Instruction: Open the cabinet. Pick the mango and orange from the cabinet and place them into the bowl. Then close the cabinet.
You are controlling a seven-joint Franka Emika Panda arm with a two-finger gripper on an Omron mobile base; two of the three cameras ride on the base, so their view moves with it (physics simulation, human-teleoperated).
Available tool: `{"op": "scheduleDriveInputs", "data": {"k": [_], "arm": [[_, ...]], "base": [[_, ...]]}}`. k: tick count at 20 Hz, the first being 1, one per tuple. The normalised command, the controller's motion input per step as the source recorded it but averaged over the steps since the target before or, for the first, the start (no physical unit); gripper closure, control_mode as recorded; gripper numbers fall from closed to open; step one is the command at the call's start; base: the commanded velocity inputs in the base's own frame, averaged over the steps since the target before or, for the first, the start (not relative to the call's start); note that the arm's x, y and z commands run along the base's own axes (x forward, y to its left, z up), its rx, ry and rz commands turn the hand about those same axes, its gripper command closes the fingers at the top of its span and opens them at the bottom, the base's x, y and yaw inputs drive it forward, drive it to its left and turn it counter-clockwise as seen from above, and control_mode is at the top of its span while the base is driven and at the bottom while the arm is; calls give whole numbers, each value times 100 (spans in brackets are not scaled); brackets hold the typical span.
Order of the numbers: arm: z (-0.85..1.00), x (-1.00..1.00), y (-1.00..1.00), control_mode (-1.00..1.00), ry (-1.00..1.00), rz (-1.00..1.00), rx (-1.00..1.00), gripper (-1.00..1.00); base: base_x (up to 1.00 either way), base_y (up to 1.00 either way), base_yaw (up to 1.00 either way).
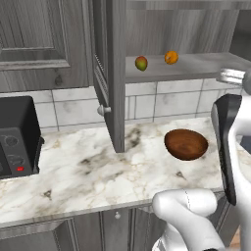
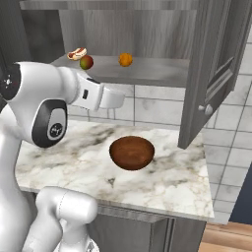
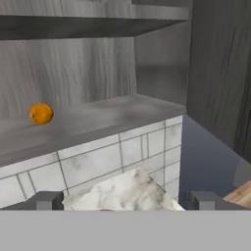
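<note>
We find the cabinet (image 1: 110, 73) with both doors swung wide. Inside it, on its bottom board, the mango (image 1: 141, 63) and the orange (image 1: 171, 57) sit near each other, untouched. Below the cabinet, on the marble counter (image 1: 73, 171), the bowl (image 1: 186, 144) stands empty. Our gripper (image 3: 125, 200) hovers in front of the open cabinet, fingers spread wide, holding nothing. We judge opening done; both fruit transfers and closing remain.
</note>
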Motion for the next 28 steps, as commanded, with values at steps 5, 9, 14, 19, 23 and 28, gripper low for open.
{"op": "scheduleDriveInputs", "data": {"k": [5, 9, 14, 19, 23, 28], "arm": [[-5, 41, 21, -100, -4, 13, 0, -100], [0, 54, 19, -100, -3, 8, 0, -100], [0, 63, 16, -100, 0, 6, 0, -100], [0, 69, 12, -100, 0, 5, 0, -100], [0, 68, 10, -100, 0, 8, 0, -100], [0, 57, 2, -100, 0, 12, 0, -100]], "base": [[0, 0, 0], [0, 0, 0], [0, 0, 0], [0, 0, 0], [0, 0, 0], [0, 0, 0]]}}
